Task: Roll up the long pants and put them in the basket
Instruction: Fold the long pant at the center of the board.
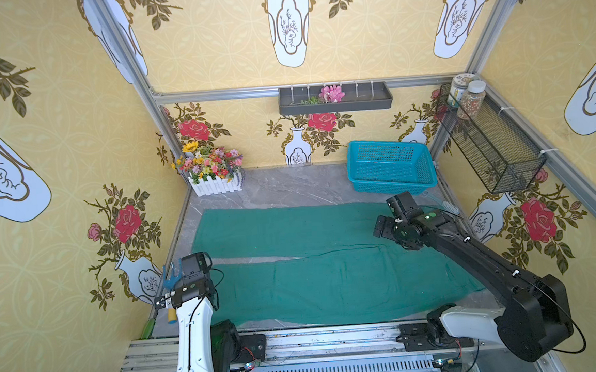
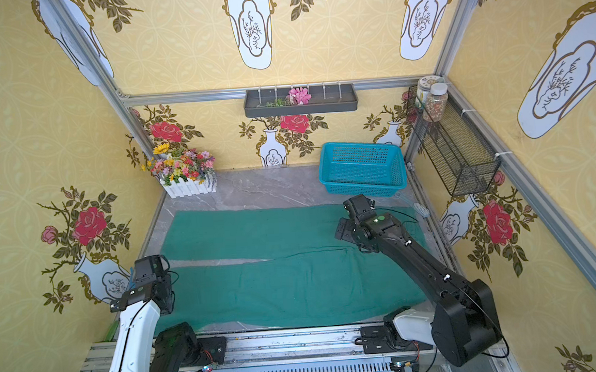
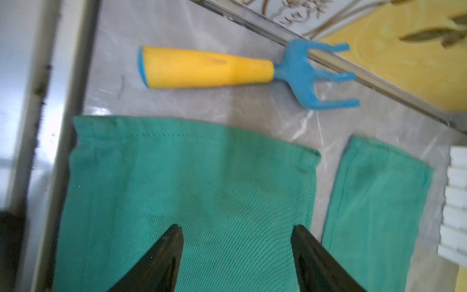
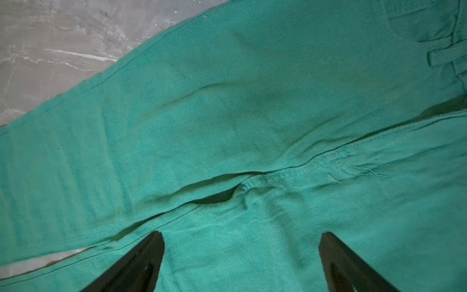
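Long pants (image 1: pixel 313 285) lie flat beneath left fingers (image 3: pixel 164 252) and right fingers (image 4: pixel 141 257).

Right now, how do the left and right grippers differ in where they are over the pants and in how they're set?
The left gripper sits over the near leg's hem; the right gripper is over the crotch seam of the long pants. The left gripper's jaws stand narrower apart than the right gripper's. Both are open and hold nothing.
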